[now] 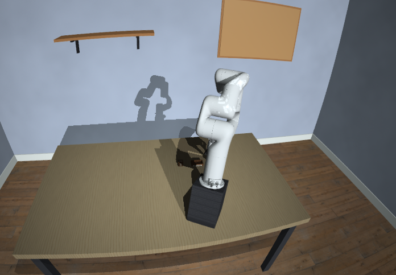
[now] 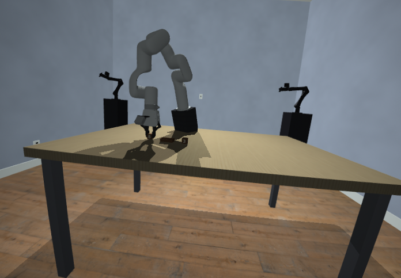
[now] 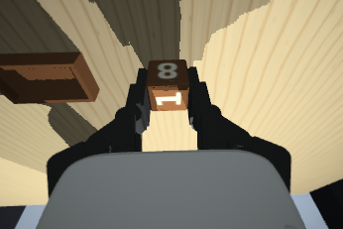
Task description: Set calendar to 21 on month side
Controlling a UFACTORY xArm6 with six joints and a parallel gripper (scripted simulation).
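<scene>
My gripper [image 3: 168, 80] is shut on a brown wooden cube [image 3: 168, 85]. The cube's faces toward the wrist camera show an 8 and a 1 lying on its side. In the exterior view the gripper [image 2: 150, 134] holds the cube just above the table top; whether it touches the table I cannot tell. The brown wooden tray [image 3: 46, 77] lies flat on the table to the left in the wrist view, and it looks empty. It also shows in the exterior view [image 2: 167, 140], with the second cube [image 2: 185, 140] standing on the table beside it. In the top view the tray [image 1: 196, 161] and second cube [image 1: 180, 162] sit just left of the arm.
The arm's black base block [image 1: 206, 202] stands on the table near the tray. Two black stands with small arms [image 2: 115, 106] [image 2: 296, 114] are behind the table. The arm casts dark shadows across the table around the tray.
</scene>
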